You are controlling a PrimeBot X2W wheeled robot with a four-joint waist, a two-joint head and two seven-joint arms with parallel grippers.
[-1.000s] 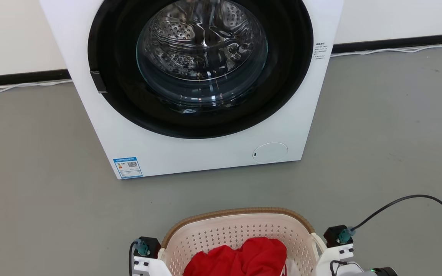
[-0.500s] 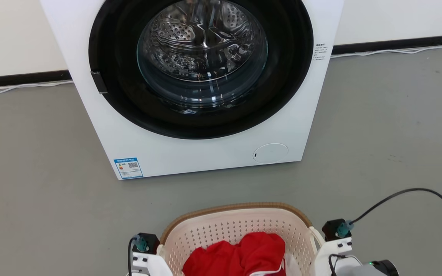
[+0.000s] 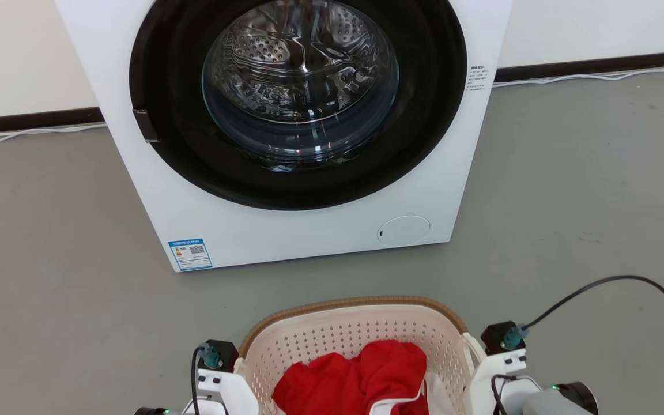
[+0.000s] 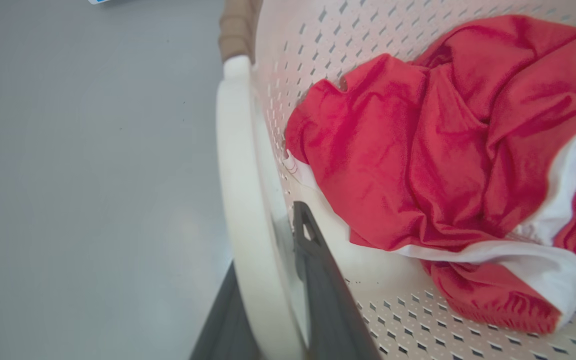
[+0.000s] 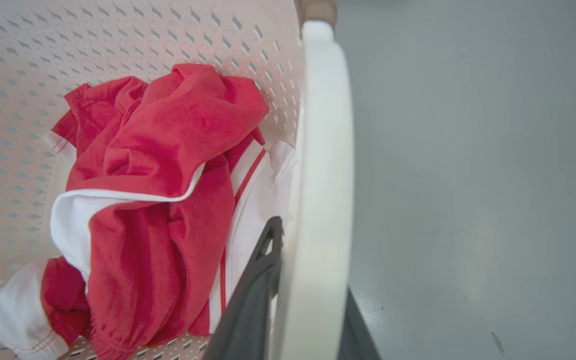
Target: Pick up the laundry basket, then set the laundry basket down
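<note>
Head view: the cream-white perforated plastic laundry basket [image 3: 338, 337] is seen low, before the white washing machine [image 3: 309, 236]. Left wrist view: its white loop handle [image 4: 238, 150] is pinched by the left gripper [image 4: 268, 250]. Right wrist view: the other handle [image 5: 325, 125] is pinched by the right gripper [image 5: 313, 260].

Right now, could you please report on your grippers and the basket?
Holding the basket: left gripper shut on its left handle, right gripper on its right handle. Red clothes inside. Washing machine ahead, not touching.
</note>
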